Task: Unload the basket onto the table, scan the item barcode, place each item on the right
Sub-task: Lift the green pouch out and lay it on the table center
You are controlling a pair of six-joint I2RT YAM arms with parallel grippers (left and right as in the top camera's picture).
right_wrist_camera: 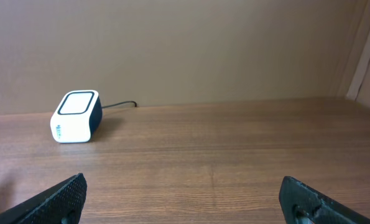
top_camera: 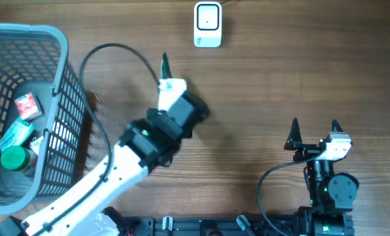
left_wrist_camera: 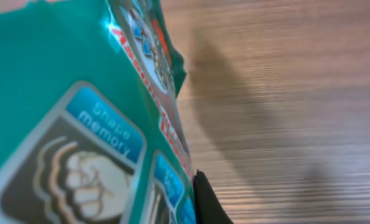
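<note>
While the left arm [top_camera: 116,167] reaches from the lower left toward the middle of the overhead frame, its jaws are pressed together on a teal packet [top_camera: 164,63]. From above, the packet shows edge-on as a thin green sliver just above the arm's white wrist. Bare wooden desk [top_camera: 273,78] stretches between the packet and the white scanner [top_camera: 208,25], which sits at the top edge, centre. A grey lattice basket [top_camera: 57,85] fills the left edge, with small goods inside. At the lower right, the right arm [top_camera: 329,187] has its jaws spread wide, with open wood ahead of them up to a tan wall [right_wrist_camera: 234,50]. Close up in the left wrist view, the packet is glossy teal. It carries the white words "Shape memory" on a blue tab, a drawing of a clenched fist beneath, and red lettering along its edge.
</note>
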